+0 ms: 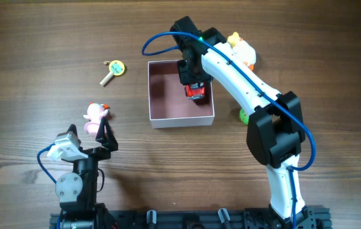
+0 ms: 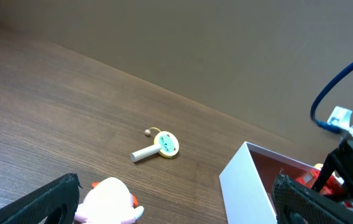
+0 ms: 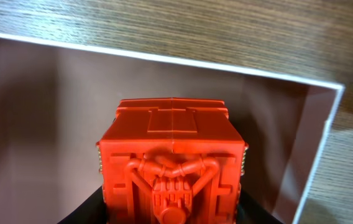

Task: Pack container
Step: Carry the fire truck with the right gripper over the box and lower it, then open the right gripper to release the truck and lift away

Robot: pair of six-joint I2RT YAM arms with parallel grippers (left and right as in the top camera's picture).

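Note:
The container, a shallow square box with white walls and a dusty-pink inside, sits mid-table. My right gripper hangs over its right half, shut on a red blocky toy with moulded pipes. In the right wrist view the toy fills the centre, with the container's pink floor around it. Whether the toy touches the floor I cannot tell. My left gripper stands open at the front left. A pink toy lies just ahead of it, low between the fingers in the left wrist view.
A yellow-green key-shaped toy lies at the back left. A yellow and white toy sits behind the right arm, and a green object peeks out beside it. The container's white wall stands right of the pink toy.

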